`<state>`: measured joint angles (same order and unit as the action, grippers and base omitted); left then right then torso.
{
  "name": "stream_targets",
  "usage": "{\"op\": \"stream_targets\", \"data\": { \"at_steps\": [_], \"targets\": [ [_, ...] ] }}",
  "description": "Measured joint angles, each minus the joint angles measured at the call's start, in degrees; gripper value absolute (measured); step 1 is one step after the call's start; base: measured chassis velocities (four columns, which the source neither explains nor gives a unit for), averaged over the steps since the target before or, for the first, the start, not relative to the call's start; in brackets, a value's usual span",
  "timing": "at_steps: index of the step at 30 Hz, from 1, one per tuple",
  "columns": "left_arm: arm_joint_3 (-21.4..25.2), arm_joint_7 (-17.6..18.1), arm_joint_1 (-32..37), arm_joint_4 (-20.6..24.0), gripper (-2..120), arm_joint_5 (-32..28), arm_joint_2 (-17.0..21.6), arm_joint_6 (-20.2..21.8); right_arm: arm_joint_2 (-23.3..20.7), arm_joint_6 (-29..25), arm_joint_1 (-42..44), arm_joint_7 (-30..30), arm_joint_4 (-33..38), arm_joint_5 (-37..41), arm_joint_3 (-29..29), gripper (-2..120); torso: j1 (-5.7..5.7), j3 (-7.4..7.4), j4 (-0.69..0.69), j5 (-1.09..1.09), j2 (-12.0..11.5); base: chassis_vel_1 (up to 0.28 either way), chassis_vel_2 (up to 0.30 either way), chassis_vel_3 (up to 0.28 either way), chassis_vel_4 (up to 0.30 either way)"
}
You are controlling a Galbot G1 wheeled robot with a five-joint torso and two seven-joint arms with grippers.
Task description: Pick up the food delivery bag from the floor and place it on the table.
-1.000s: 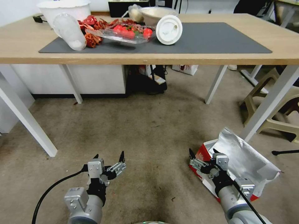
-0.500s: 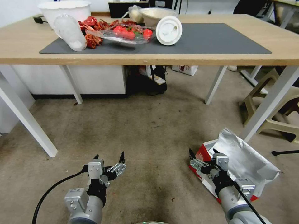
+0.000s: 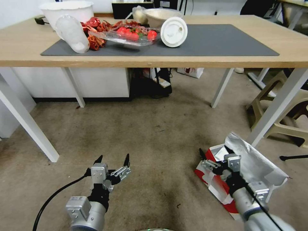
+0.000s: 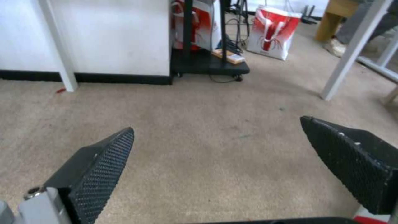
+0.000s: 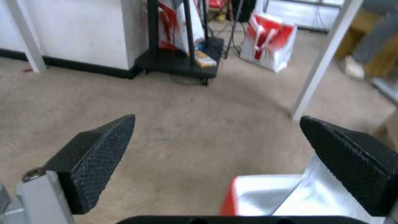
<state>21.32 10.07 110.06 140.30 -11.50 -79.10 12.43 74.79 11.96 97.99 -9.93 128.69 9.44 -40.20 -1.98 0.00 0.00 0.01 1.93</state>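
The left gripper [image 3: 112,159] hovers low over the floor [image 3: 154,128], well to the left of the bag [image 3: 253,163], its jaws spread wide with nothing between them. The right gripper [image 3: 214,153] hangs over the bag's far left corner, jaws apart and empty. The bag lies on the floor with its foil lining showing and its red side facing the robot; no writing on it can be read. A white table [image 3: 288,54] leg stands just behind the bag. Farther back, under the table, a small white bag [image 4: 273,32] with a red print stands upright. Its print carries no legible text.
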Motion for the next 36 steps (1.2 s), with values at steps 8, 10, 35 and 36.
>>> {"op": "stream_targets", "data": {
  "at_steps": [8,10,35,36],
  "targets": [
    [0.01,-0.76,-0.09,0.10,100,0.45,0.27,-0.21,-16.11,-4.07,-9.81,-2.15,-14.83,10.09,-2.27,100,-0.01,0.01,0.00,0.02,0.01,0.000,0.000,0.000,0.000],
    [-0.05,-0.76,-0.08,0.10,100,0.53,0.31,-0.23,-18.96,-5.26,-11.41,-3.27,-17.97,11.40,-2.02,100,-0.01,0.01,0.01,0.02,0.01,0.000,0.000,0.000,0.000],
    [0.25,-0.98,-1.64,-2.81,100,0.89,0.98,-1.89,-34.90,-7.75,-31.50,-17.88,-47.28,9.87,9.58,100,-0.01,0.01,0.00,0.00,0.04,0.000,0.000,0.000,0.000],
    [0.25,-0.98,-1.64,-2.81,100,0.89,0.98,-1.89,-34.90,-7.75,-31.50,-17.88,-47.28,9.87,9.58,100,-0.01,0.01,0.00,0.00,0.04,0.000,0.000,0.000,0.000]
  ]
}}
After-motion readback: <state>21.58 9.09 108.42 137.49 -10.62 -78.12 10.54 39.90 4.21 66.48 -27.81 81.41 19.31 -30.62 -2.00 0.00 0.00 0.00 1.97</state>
